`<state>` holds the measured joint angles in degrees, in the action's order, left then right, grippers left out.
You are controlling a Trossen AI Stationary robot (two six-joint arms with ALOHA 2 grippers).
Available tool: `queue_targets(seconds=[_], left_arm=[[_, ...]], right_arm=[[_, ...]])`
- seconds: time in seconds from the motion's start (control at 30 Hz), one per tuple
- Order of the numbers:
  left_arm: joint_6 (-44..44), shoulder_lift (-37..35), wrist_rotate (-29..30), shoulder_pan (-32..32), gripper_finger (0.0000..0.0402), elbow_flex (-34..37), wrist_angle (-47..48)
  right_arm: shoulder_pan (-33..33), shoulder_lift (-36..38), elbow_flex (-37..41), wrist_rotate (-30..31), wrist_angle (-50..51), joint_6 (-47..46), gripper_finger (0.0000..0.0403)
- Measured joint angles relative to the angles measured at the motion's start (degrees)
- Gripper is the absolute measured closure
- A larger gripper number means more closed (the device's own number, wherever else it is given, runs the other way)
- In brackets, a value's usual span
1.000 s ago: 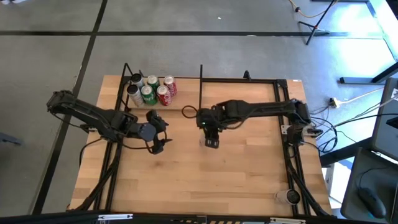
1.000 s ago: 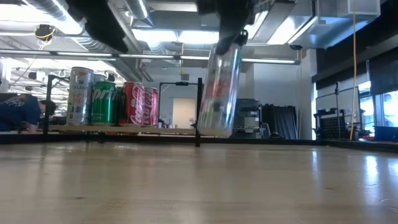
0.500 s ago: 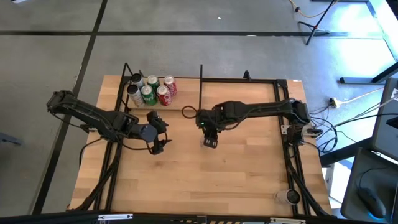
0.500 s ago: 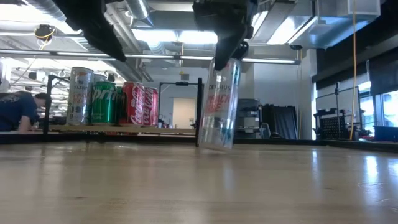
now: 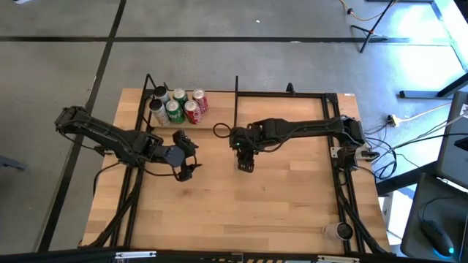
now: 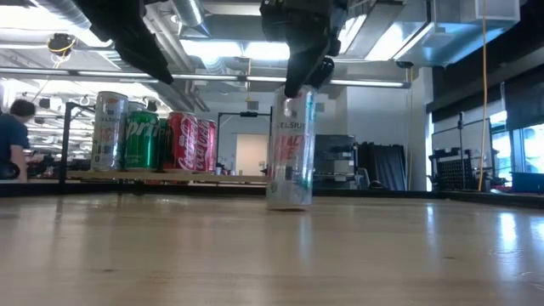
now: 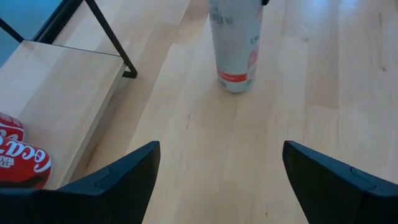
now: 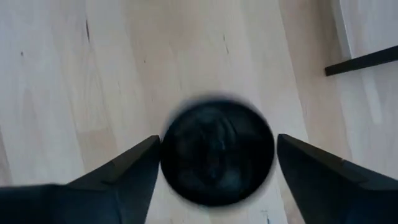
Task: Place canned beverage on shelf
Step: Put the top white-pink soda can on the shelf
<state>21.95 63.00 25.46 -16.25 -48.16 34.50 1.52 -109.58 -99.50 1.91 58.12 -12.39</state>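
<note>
A tall silver can [image 6: 291, 149] stands upright with its base on the tabletop near the middle; it also shows in the high view [image 5: 245, 164] and the left wrist view [image 7: 235, 43]. My right gripper [image 6: 299, 64] is right above it, opening around its top [image 8: 217, 155]. The shelf [image 5: 217, 107], a light-wood board in black rods, stands at the far left and bears several cans [image 5: 178, 107] at its left end. My left gripper [image 5: 191, 155] hovers open and empty left of the silver can, near the shelf's front edge. My right gripper is letting go of the silver can at its top end [image 6: 291, 98], one finger on each side of the rim [image 8: 168, 155]. The fingers come from above, pointing down. The can stands upright with its base on the table.
A black loop of my right arm's cable hangs by the shelf's right post. A small round object [image 5: 342, 231] sits at the near right corner. Black rods [image 5: 292, 93] frame the table. A red cola can [image 7: 18, 155] shows on the shelf. A person [image 6: 13, 140] is in the room behind.
My right gripper has gone down with the silver can. The can hung tilted and clear of the table; it has come upright and its base now rests on the tabletop.
</note>
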Motion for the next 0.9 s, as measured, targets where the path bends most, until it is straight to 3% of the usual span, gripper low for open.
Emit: queue_targets(seconds=[0.17, 0.37, 0.47, 0.73, 0.9], left_arm=[[0.0, 0.0, -2.5, 0.0, 0.0075, 0.0, -2.3], [1.5, 0.0, -2.5, 0.0, 0.0075, 0.0, -5.1], [2.4, 0.0, -2.6, 0.0, 0.0075, 0.0, -5.6], [9.0, 0.0, -2.6, -0.1, 0.0075, 0.0, -5.6], [9.5, 0.0, -2.6, -0.1, 0.0075, 0.0, -5.7]], right_arm=[[0.0, 1.5, 0.0, -0.5, 0.2, 3.6, 0.0065], [0.0, 6.6, 1.2, -1.5, -3.5, 8.0, 0.0058], [0.7, 10.1, 6.6, -1.4, -10.9, 8.4, 0.006], [1.9, 17.6, 30.0, -1.5, -41.3, 5.3, 0.0063], [1.8, 17.7, 34.3, -1.3, -45.9, 5.3, 0.0063]])
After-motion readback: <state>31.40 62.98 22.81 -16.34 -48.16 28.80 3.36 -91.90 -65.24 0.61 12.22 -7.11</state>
